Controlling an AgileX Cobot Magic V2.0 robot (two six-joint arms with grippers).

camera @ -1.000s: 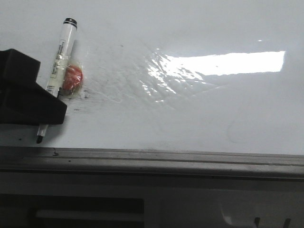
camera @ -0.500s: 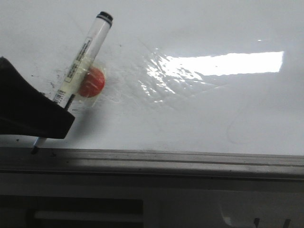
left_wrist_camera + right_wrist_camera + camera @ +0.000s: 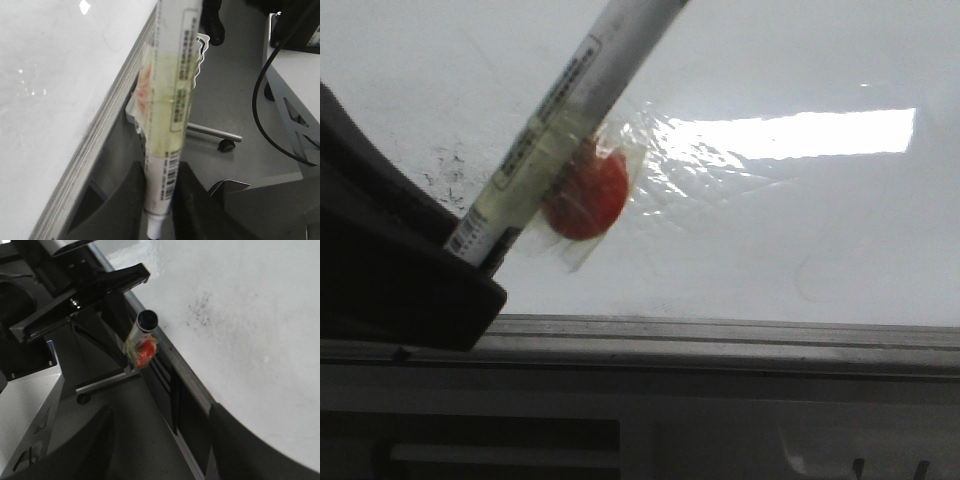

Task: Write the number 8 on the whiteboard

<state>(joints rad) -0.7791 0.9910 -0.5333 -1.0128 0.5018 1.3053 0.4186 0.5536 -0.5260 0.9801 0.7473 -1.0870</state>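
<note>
Although searched all over the glossy, smeared whiteboard (image 3: 790, 240), found no 8, only specks. Pulled back past the grey metal rail (image 3: 720, 335) within the last second, so no writing underway. Left gripper (image 3: 160, 200) clamped on smooth cylindrical marker (image 3: 570, 110); right gripper (image 3: 160, 450) spread wide, empty. Red disc (image 3: 588, 200) taped on with crinkled film.

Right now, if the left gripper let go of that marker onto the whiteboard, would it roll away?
Probably not far. The marker is a round, rigid tube, but the red disc taped to its side should stop it. The glossy whiteboard may let it slide.
</note>
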